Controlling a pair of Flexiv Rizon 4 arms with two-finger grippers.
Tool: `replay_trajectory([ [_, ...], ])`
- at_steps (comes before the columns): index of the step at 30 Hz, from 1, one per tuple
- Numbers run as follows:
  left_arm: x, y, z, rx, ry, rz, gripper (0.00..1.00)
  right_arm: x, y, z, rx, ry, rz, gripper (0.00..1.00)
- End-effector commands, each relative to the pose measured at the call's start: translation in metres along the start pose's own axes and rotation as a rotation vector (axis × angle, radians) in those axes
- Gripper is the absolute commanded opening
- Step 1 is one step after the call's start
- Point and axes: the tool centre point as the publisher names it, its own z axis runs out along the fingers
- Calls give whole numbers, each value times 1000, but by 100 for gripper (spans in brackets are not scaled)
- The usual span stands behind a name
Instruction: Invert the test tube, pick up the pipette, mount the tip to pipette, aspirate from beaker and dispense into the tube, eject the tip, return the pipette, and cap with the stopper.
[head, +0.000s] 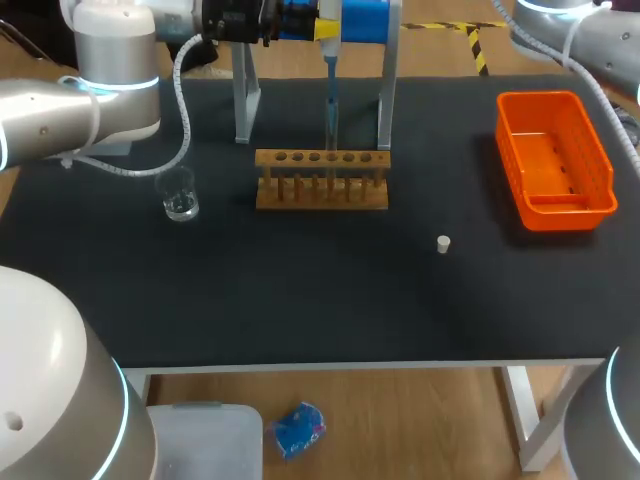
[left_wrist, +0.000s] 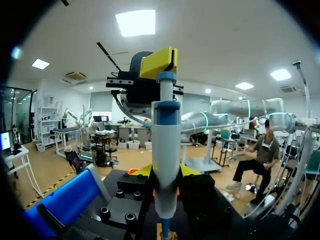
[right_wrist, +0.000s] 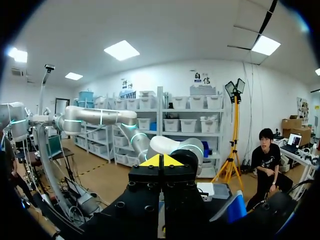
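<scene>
Both closed: left end effector clamps the pipette, right end effector empty; I'd hold it plumb above the rack

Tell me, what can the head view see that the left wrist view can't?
Only the head view: the glass beaker and the little white stopper, both standing on the black table. Only the left wrist view: up close, the left pincer squeezing the pipette from both sides. Both: the pipette and the blue stand.
</scene>
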Motion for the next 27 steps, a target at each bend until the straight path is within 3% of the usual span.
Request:
replay_trajectory([
  [1,1,-1,0,-2,-3,0,0,-5,-1,-1,-1,13,1,0],
  [27,1,-1,0,-2,-3,0,0,-2,-9,2,-6,25,19,0],
])
